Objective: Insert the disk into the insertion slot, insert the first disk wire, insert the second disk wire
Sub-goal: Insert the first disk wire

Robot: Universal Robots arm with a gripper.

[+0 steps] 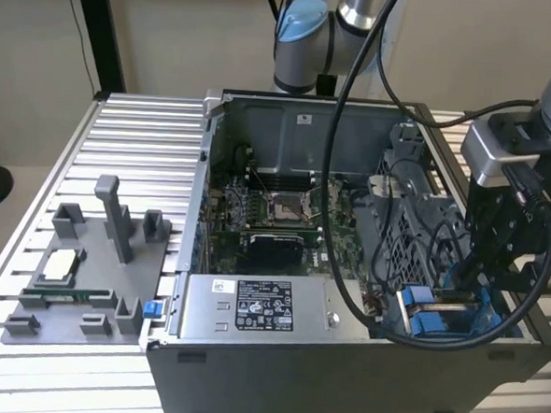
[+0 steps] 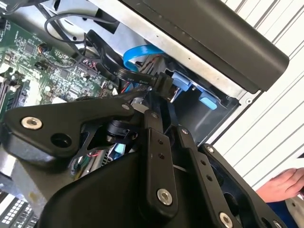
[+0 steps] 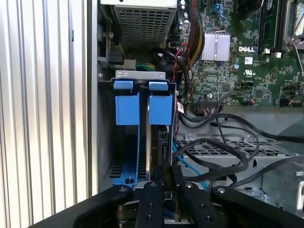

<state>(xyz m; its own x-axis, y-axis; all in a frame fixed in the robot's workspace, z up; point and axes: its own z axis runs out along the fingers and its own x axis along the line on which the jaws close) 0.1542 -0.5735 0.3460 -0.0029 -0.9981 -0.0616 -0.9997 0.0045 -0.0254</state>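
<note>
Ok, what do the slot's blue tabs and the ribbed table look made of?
The blue tabs of the insertion slot look like matte moulded plastic: even colour, soft edges. The table looks like bare aluminium, probably extruded: pale sheen, parallel grooves.

Exterior view: high, oblique, whole case (image 1: 274,375). Both wrist views: close, past tool (image 3: 164,178), onto insertion slot (image 3: 127,109).

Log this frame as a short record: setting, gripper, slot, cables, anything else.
setting: open computer case on a slotted metal table
gripper: gripper at the insertion slot, in the case's corner on the exterior view's right
slot: grey metal with blue plastic rails; contents cannot be told
cables: blue cable and black connector near the gripper
other: grey parts tray on the exterior view's left; a person's hand by the table
</note>
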